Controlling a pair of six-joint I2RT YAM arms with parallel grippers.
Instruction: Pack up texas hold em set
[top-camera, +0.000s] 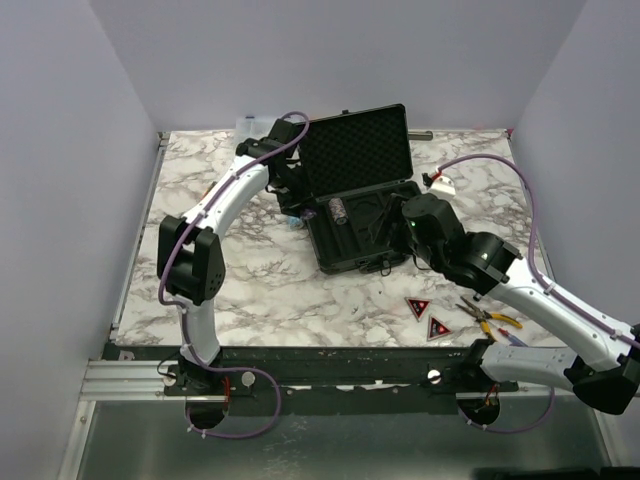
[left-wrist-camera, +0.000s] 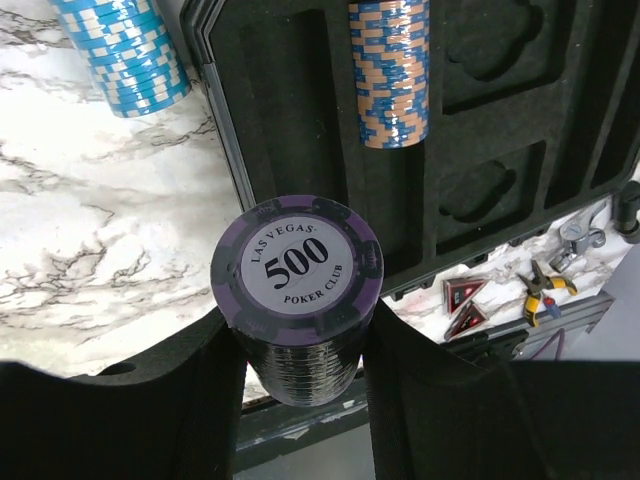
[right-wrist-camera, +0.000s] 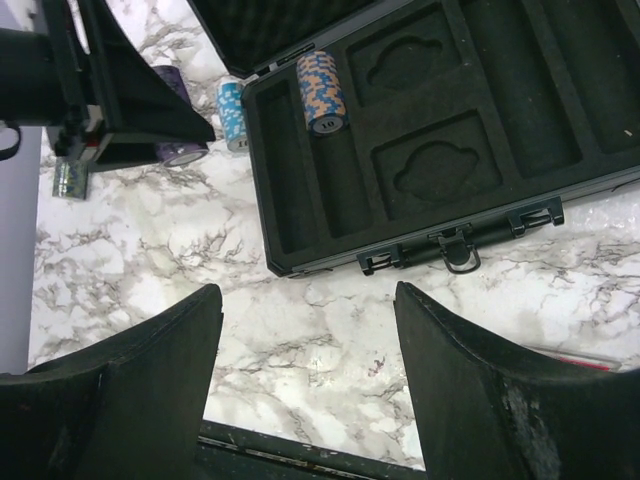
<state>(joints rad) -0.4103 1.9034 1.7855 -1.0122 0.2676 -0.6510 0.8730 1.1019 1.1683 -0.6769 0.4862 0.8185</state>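
Black hard briefcase (top-camera: 372, 240) lies open mid-worktop, lid propped up at its far side and lined with egg-crate foam. The base holds a black foam tray with long straight slots and 2 cloud-shaped cutouts. A handle and 2 latches sit on the near rim. The marble-pattern worktop (top-camera: 260, 290) has open room in front of the briefcase and to its left. Plain walls (top-camera: 60, 150) close off the far, left and right edges.

Left hand (left-wrist-camera: 300, 345) is just left of the briefcase, clenched on the purple chip stack (left-wrist-camera: 297, 290), with 1 dark padded finger on each side of the ridged cylinder. The top chip reads 500. Cannot tell if the stack touches the worktop. Light-blue chip stack (left-wrist-camera: 125, 50) sits on the worktop just beside the briefcase's left rim, farther back. Orange-and-blue chip stack (left-wrist-camera: 390, 70) lies in a slot on the tray's left side, at the far end.

Right hand (right-wrist-camera: 305, 350) hangs over bare worktop just in front of the briefcase's near rim, released, jaws wide, nothing between them. 2 red-black triangles (top-camera: 417, 307) lie flat in front of the briefcase toward its right. Pliers (top-camera: 490, 318) are just right of them.
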